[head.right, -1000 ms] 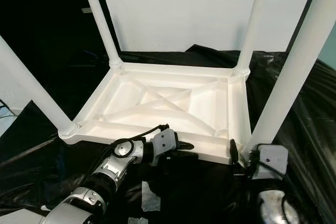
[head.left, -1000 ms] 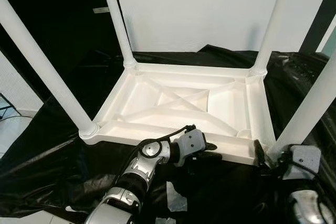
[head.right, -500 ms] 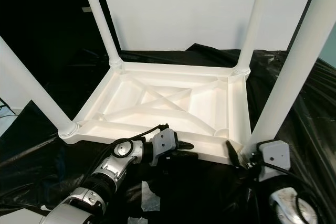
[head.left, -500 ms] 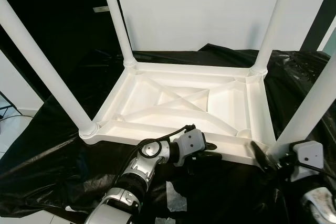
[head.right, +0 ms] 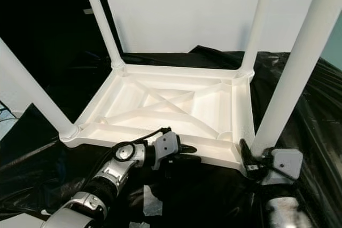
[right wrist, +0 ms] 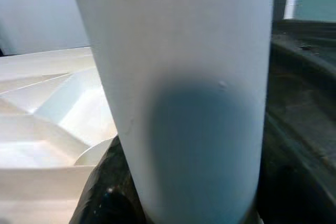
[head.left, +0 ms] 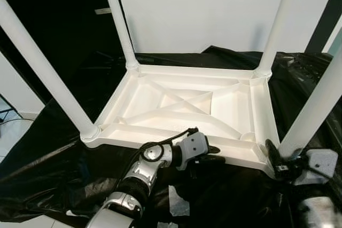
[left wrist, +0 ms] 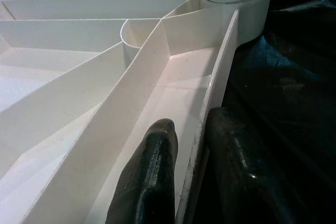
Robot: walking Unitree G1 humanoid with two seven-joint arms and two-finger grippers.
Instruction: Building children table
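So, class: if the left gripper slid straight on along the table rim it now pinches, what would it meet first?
Most likely the corner socket holding the near right leg; the left gripper points along the tabletop's rim towards it.

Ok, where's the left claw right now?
In the head views the left claw sits at the upturned tabletop's near rim, one finger either side of it, left of the near-right leg.

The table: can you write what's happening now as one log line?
table: upside down, four legs up | left gripper: pinching near rim | right gripper: around near-right leg
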